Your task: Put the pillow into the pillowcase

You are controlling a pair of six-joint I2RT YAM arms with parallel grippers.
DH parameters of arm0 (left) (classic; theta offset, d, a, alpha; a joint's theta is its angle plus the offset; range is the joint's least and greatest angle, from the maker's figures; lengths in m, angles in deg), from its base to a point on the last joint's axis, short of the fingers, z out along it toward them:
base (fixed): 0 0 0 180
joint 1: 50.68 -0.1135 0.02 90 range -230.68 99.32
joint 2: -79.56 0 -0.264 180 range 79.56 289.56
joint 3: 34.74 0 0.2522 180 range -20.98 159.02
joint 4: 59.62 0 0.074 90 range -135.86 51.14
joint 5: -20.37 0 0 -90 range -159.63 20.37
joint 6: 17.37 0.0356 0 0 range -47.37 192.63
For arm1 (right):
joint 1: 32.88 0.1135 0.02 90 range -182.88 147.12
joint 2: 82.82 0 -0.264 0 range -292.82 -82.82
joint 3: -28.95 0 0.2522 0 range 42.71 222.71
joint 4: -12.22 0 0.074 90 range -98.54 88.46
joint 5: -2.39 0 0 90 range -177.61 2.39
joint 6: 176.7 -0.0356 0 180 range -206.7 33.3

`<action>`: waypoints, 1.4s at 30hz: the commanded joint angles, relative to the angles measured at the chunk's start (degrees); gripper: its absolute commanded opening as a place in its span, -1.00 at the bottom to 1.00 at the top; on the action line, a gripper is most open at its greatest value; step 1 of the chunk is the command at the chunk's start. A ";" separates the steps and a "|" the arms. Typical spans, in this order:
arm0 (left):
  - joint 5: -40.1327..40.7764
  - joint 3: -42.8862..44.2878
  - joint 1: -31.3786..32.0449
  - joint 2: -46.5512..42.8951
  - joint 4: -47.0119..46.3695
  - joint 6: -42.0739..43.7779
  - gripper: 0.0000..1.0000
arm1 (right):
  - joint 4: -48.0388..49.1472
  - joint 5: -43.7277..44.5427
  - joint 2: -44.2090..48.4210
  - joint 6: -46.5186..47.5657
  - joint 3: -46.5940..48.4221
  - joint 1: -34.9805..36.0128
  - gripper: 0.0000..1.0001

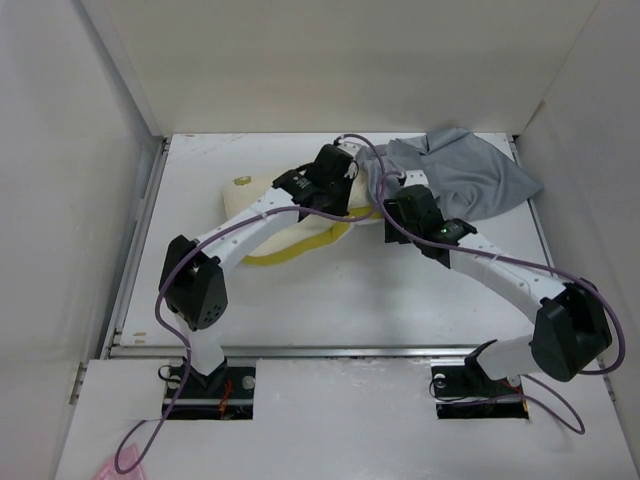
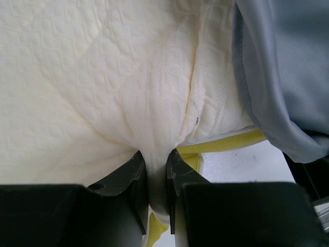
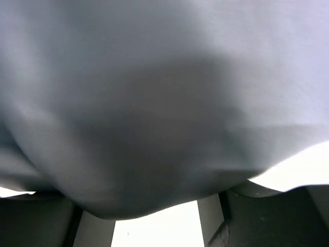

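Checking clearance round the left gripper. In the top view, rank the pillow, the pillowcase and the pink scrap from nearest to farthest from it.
1. pillow: pinched in the left gripper, so touching it, at the far middle.
2. pillowcase: just to the gripper's right, bunched toward the far right corner.
3. pink scrap: farthest by a wide margin, in the near left corner of the view.

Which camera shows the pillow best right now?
Left wrist: the pillow fills the frame, a fold pinched in the left gripper. Top external shows it partly hidden under the left arm. Right wrist shows only the grey pillowcase.
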 commanded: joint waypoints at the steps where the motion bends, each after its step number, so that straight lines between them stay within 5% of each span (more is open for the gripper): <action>1: 1.03 5.25 0.45 -0.20 -3.38 1.94 -1.00 | -0.22 6.23 1.98 -0.74 3.43 0.20 0.19; 6: 1.04 7.27 0.45 1.04 -3.38 1.94 -1.00 | -1.10 8.34 3.39 0.49 4.04 0.20 0.22; 10: 1.04 8.49 0.45 1.56 -3.38 1.41 -1.00 | -1.62 7.39 0.94 2.68 6.50 0.20 -1.00; 16: 0.61 13.15 0.45 5.87 -3.38 -0.26 -1.00 | 0.90 -10.78 0.75 9.98 9.40 4.59 -1.00; 22: -2.21 16.67 0.45 9.64 -3.38 -1.49 -1.00 | 11.55 -41.98 0.06 13.68 9.49 8.10 -1.00; 29: -0.20 16.59 0.45 10.18 -2.77 -3.07 -1.00 | 12.17 -53.87 -6.89 27.37 14.94 12.68 -1.00; 32: -0.19 14.39 0.45 9.57 -2.77 -3.07 -1.00 | 15.33 -49.94 -6.89 26.78 10.82 12.68 -0.73; 35: -0.19 10.36 0.45 7.55 -2.77 -3.07 -1.00 | 14.64 -44.40 -4.18 25.55 8.18 12.68 -0.06; 39: 2.44 3.42 0.45 3.60 -1.81 -3.07 -0.97 | 10.77 -40.10 4.78 23.27 4.67 12.68 0.52; 42: 2.97 -2.82 0.45 -1.14 -1.10 -4.22 -0.23 | 6.12 -31.85 12.34 18.10 3.34 12.68 0.92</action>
